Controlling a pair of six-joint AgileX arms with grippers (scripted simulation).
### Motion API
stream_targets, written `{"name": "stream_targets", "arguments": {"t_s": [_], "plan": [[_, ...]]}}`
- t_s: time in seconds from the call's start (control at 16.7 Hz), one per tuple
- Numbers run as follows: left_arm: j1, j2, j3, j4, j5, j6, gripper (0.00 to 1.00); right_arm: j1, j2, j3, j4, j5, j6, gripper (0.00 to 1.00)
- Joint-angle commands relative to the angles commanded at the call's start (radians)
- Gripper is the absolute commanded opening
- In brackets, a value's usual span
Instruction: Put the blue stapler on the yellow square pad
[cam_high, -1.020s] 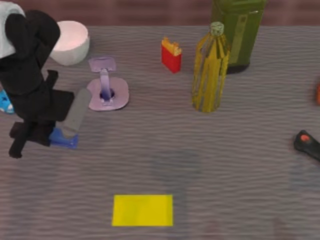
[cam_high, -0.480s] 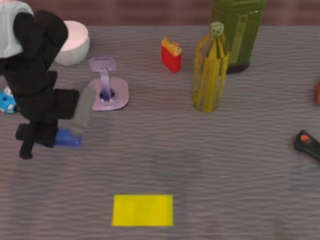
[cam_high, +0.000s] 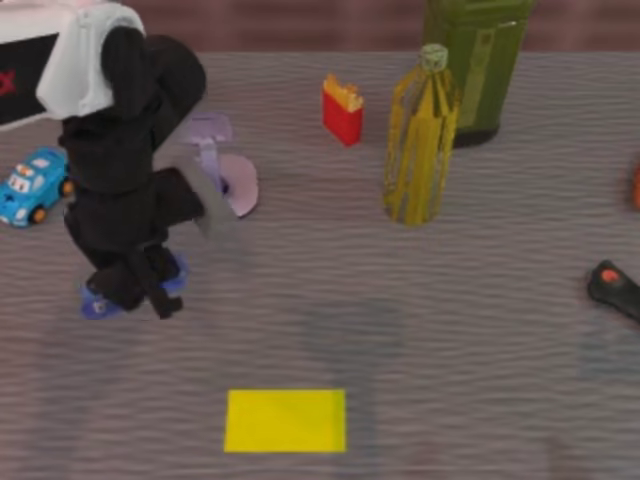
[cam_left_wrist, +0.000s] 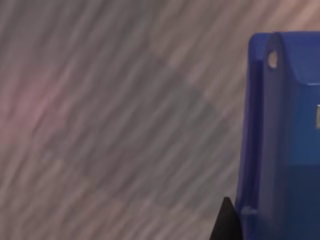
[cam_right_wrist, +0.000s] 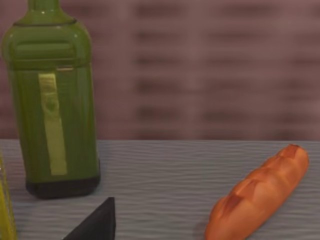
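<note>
The blue stapler shows only as blue edges under my left gripper, which is shut on it at the left of the table. In the left wrist view the stapler fills one side, with a dark fingertip against its edge and bare table beyond. The yellow square pad lies flat near the front edge, to the right of the stapler and apart from it. My right gripper is parked at the right, showing only as a dark tip in its wrist view.
A light-blue toy car sits at the far left. A purple stand, a red fries box, a yellow ribbed bottle and a green bottle stand behind. A bread loaf and a black item lie at the right edge.
My left arm has swung right and toward the front with the stapler in its grip. The toy car has come into view behind it.
</note>
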Motion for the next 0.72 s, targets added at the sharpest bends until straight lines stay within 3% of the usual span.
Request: {"name": "stream_targets", "arguments": {"t_s": [0.36,0.72], "plan": [[-0.13,0.014,0.002,-0.069,-0.03,-0.915,0.0,0.0,0.0,0.0,0.0,0.0,0.0,1.0],[-0.269,0.027,0.004,-0.088,-0.017,-1.827,0.0,0.0,0.0,0.0,0.0,0.0,0.0,1.0]]}}
